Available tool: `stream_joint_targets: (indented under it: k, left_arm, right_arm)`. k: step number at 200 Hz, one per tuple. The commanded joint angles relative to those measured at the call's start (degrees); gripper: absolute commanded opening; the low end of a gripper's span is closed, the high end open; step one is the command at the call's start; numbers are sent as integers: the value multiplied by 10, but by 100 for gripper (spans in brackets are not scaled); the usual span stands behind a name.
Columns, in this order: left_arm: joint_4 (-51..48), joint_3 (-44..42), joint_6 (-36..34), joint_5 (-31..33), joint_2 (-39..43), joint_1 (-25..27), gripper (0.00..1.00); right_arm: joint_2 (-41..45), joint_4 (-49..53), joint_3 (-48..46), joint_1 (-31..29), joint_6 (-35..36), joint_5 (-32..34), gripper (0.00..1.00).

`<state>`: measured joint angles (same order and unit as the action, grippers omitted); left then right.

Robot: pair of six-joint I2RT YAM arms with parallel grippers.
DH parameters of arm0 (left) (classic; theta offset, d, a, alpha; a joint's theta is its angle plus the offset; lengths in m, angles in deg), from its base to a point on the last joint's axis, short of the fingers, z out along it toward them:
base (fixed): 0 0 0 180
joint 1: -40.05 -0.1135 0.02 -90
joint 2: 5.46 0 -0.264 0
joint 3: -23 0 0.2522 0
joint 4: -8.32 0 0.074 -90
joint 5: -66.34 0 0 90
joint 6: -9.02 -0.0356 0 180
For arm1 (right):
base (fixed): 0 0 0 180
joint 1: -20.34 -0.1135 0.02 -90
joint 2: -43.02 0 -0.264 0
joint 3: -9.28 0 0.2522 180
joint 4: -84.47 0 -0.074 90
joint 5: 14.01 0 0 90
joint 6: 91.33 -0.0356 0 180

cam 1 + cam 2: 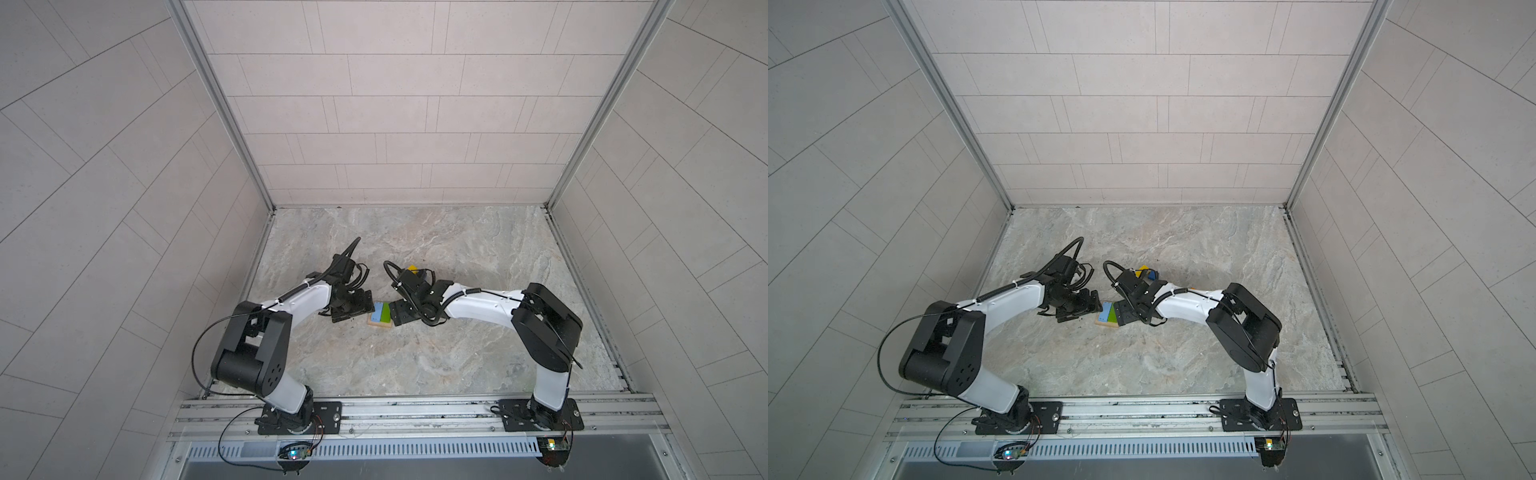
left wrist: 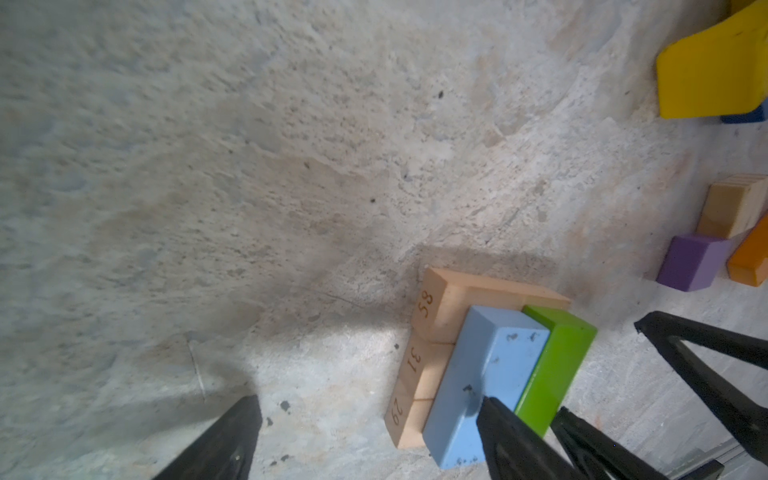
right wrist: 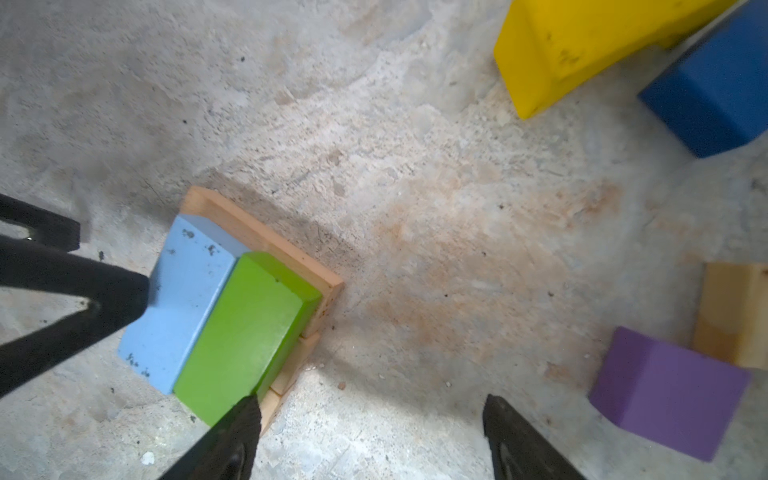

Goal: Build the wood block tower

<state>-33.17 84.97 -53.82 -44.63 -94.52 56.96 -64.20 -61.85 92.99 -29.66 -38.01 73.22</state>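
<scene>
The marbled worktop [image 1: 415, 353] carries the tower [image 1: 380, 316] between the left arm [image 1: 303, 299] and the right arm [image 1: 478, 309], which close in on it from opposite sides. The left jaws and the right jaws are both spread wide and grasp nothing.

The tower has two layers so far: three tan bars [image 2: 436, 307] lie side by side as the base, and a light-blue bar [image 2: 486, 374] and a green bar [image 3: 245, 332] lie across them, pressed together. This upper pair looks shifted. A strip of the base is bare at one end, and the pair seems to reach slightly past the base at the other.

The step in hand appears to be squaring up this layer. One left fingertip [image 3: 137, 286] sits against the light-blue bar, and one right fingertip [image 3: 247, 409] is at the green bar's corner. It should go best if both sides press slowly and together, so that neither bar swings and the tan bars below do not spread apart. Each finger should push flat against a long face, not a corner, and back straight off afterwards.

Well apart from the tower wait a yellow bar [image 3: 573, 45], a dark-blue cube [image 3: 715, 91], a purple cube [image 3: 665, 390], a spare tan block [image 2: 735, 203] and an orange bar [image 2: 752, 257], ready for later layers
</scene>
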Motion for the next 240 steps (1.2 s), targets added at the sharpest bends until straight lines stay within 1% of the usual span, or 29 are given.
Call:
stream_joint_targets:
  k: [1,61,108,158,240]
  left_arm:
    - [-9,8,-8,1,-4,3,89]
    - [-12,9,-8,2,0,3,89]
    - [-22,14,-7,4,16,3,89]
    - [-28,17,-5,3,30,2,89]
    - [-30,18,-5,6,26,3,89]
  right_arm:
    - [-7,8,13,-6,-6,5,85]
    - [11,15,10,-4,-1,26,85]
    - [32,19,8,23,4,31,85]
    - [10,30,29,45,9,38,85]
    - [-38,35,69,50,15,45,85]
